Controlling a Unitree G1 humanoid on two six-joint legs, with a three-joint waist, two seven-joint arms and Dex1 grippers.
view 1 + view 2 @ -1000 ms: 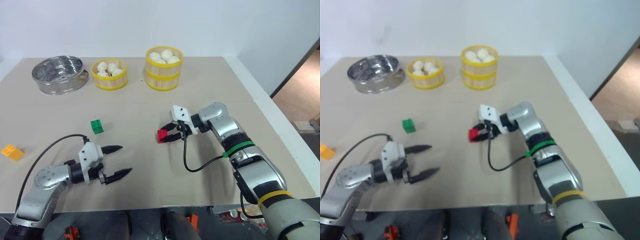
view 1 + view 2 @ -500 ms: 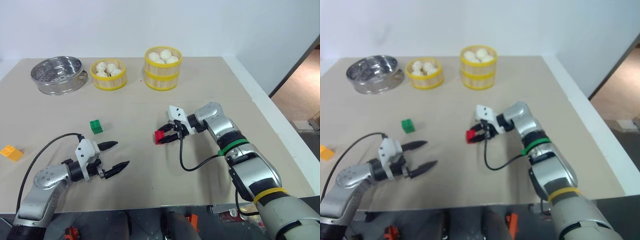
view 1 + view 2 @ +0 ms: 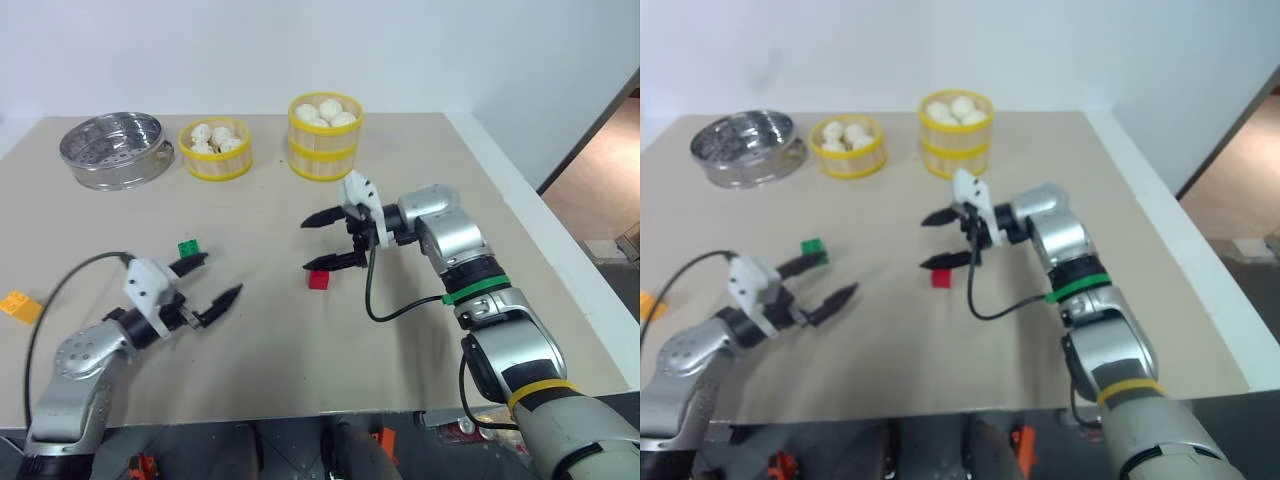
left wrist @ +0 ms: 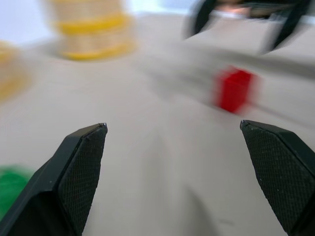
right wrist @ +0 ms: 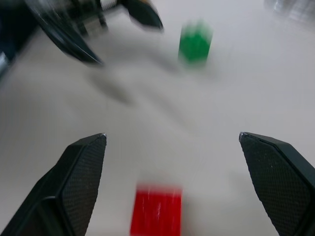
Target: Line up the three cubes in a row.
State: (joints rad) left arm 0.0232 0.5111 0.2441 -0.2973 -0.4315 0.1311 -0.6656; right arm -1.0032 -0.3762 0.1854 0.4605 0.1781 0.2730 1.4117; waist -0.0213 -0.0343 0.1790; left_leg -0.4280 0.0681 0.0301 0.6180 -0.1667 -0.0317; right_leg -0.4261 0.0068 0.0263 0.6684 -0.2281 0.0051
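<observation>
The red cube (image 3: pixel 319 279) rests alone on the tan table (image 3: pixel 400 360) near its middle, also seen as the red cube (image 5: pixel 156 215). Just above and behind it hovers my right gripper (image 3: pixel 308 244), open, holding nothing. The green cube (image 3: pixel 187 248) lies further left, touching nothing. My left gripper (image 3: pixel 220 275) is open and empty, one fingertip close beside the green cube. The orange-yellow cube (image 3: pixel 18 304) lies at the table's far left edge. In the left wrist view the red cube (image 4: pixel 234 89) lies ahead between the wide-spread fingers (image 4: pixel 78 162).
At the back of the table stand a steel steamer pan (image 3: pixel 111 149), a low yellow basket (image 3: pixel 216 160) of buns and a taller stacked yellow basket (image 3: pixel 326 150) of buns. The table's edge runs along the right.
My right gripper has opened, let go of the red cube and risen above it. My left gripper has lifted and swung left toward the green cube.
</observation>
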